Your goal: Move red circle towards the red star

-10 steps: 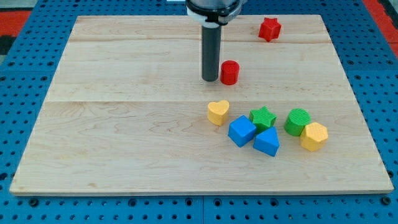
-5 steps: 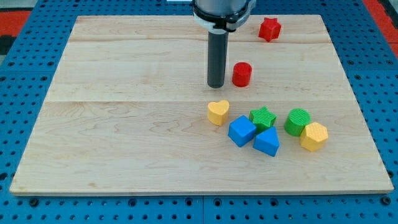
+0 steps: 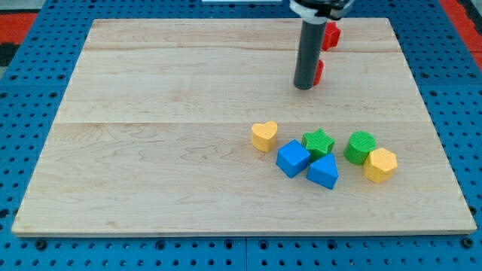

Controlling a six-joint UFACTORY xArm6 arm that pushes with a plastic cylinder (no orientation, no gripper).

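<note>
My tip (image 3: 303, 86) rests on the board in the upper right part of the view. The red circle (image 3: 319, 71) is right behind the rod, touching it on its right side, and only a thin red sliver shows. The red star (image 3: 331, 35) sits near the board's top edge, just above the circle, partly hidden by the rod. The circle and the star are a short gap apart.
A cluster lies below my tip: a yellow heart (image 3: 264, 136), a blue cube (image 3: 292, 158), a green star (image 3: 318, 141), a blue triangle (image 3: 324, 172), a green circle (image 3: 361, 146) and a yellow hexagon (image 3: 380, 165). The wooden board (image 3: 151, 135) lies on a blue pegboard.
My tip has moved right and up, pushing the red circle up and to the right, closer to the red star. The lower cluster has not moved.
</note>
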